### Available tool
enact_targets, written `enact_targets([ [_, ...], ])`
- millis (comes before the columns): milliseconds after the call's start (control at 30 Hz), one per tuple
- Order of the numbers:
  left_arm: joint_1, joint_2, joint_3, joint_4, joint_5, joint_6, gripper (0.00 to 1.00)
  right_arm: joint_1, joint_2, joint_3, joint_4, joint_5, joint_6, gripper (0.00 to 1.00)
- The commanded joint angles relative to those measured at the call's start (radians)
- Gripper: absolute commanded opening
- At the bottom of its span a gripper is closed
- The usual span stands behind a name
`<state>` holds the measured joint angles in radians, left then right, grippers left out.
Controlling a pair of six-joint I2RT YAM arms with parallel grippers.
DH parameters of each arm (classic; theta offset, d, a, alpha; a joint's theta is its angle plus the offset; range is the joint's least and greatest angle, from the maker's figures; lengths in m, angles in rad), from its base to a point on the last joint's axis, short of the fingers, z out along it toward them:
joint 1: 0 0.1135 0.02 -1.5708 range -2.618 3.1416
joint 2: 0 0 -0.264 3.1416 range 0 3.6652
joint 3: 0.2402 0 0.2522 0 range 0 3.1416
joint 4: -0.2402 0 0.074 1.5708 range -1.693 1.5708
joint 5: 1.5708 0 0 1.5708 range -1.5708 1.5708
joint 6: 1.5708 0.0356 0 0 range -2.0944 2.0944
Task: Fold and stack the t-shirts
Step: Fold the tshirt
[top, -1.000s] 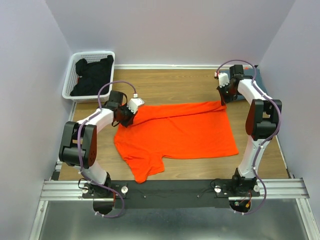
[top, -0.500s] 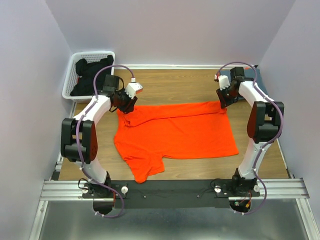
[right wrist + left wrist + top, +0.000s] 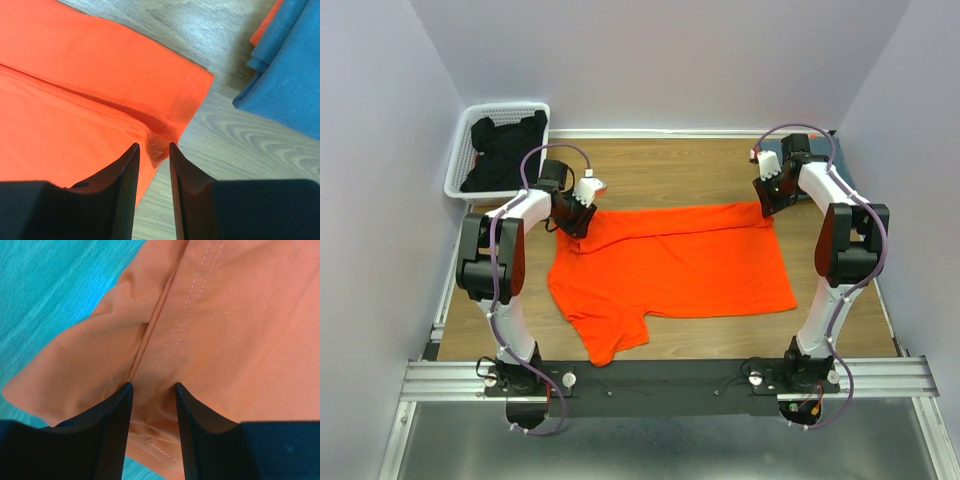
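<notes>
The bright orange cloth t-shirt (image 3: 680,265) lies spread across the middle of the wooden worktop (image 3: 670,170), its far edge turned over in a long fold and one sleeve pointing toward the arm bases. Over on the far left corner of the shirt sits the left gripper (image 3: 574,222). Its wrist view shows the jaws partly open, with a stitched seam and a soft ridge of orange cloth lying in the gap and nothing pinched. On the far right corner sits the right gripper (image 3: 767,205). Its jaws stand a little apart too, with a small bunched tip of the hem between them, loose on the wood. Just beyond that corner, by the right wall, is the folded slate blue-grey t-shirt (image 3: 295,65). In the far left corner a white plastic basket (image 3: 460,165) holds dark clothes (image 3: 505,150).
</notes>
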<state>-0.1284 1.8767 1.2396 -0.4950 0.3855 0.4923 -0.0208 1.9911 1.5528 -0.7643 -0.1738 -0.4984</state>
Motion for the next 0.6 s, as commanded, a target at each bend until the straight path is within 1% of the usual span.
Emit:
enact_targets([
  [0, 0.003, -0.007, 0.001, 0.019, -0.05, -0.017, 0.49, -0.005, -0.011, 0.041, -0.039, -0.021, 0.003, 0.34],
  [133, 0.003, -0.045, -0.003, 0.012, -0.057, -0.018, 0.49, -0.005, 0.006, 0.056, -0.043, -0.016, 0.004, 0.34],
  [200, 0.003, -0.057, 0.001, 0.0, -0.068, -0.014, 0.49, -0.005, 0.023, 0.065, -0.044, -0.015, 0.001, 0.36],
  [433, 0.009, -0.054, 0.004, -0.014, -0.091, -0.006, 0.5, -0.004, 0.057, 0.092, -0.056, -0.044, 0.018, 0.39],
  [567, 0.012, -0.051, 0.006, -0.022, -0.092, -0.009, 0.54, -0.004, 0.069, 0.084, -0.067, -0.041, 0.009, 0.39],
])
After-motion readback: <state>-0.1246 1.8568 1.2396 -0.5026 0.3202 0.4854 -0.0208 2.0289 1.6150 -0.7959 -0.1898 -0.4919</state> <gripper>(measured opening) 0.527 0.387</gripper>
